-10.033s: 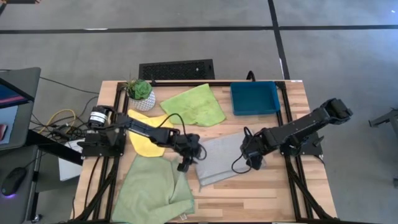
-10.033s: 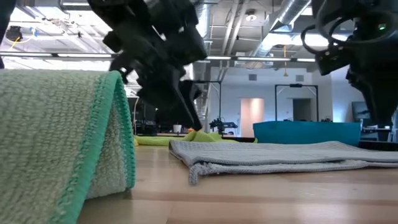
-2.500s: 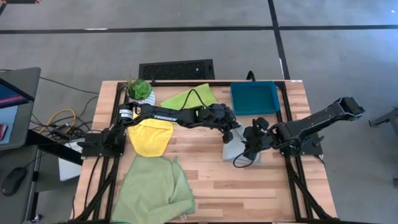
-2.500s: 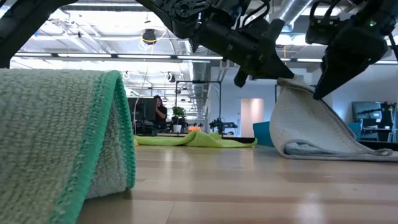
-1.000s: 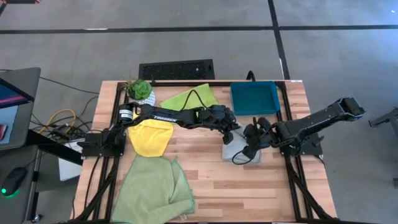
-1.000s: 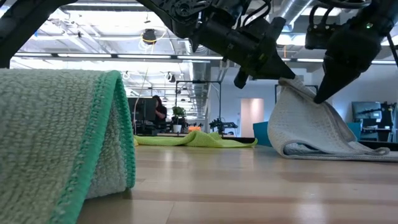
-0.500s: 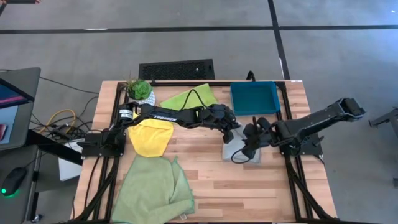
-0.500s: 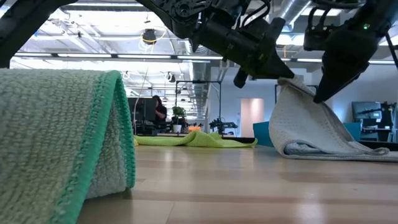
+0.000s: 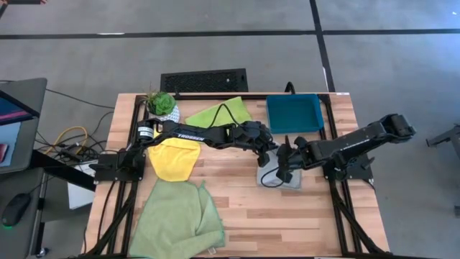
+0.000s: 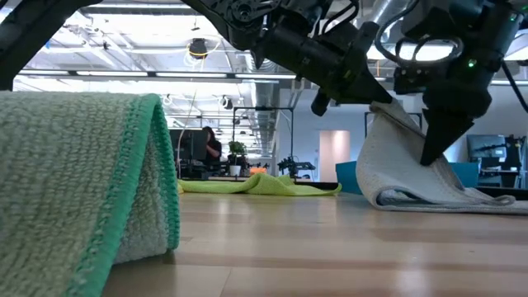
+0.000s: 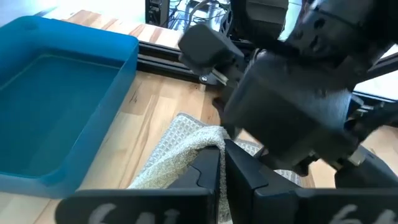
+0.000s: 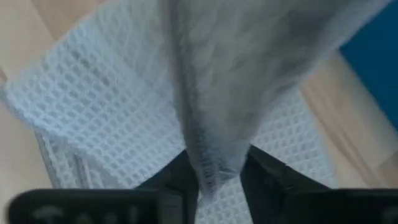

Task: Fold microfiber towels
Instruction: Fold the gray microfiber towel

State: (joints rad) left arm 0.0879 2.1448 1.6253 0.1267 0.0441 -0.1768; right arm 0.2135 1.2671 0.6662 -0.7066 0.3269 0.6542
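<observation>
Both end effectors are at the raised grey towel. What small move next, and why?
Probably close the right end effector on the grey towel: the fold hangs between its fingers, while the left end effector, shut, holds the other lifted edge, so both could then lay it flat.

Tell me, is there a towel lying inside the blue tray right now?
No, the high view shows the blue tray with a bare floor, while the grey towel sits on the table in front of it.
</observation>
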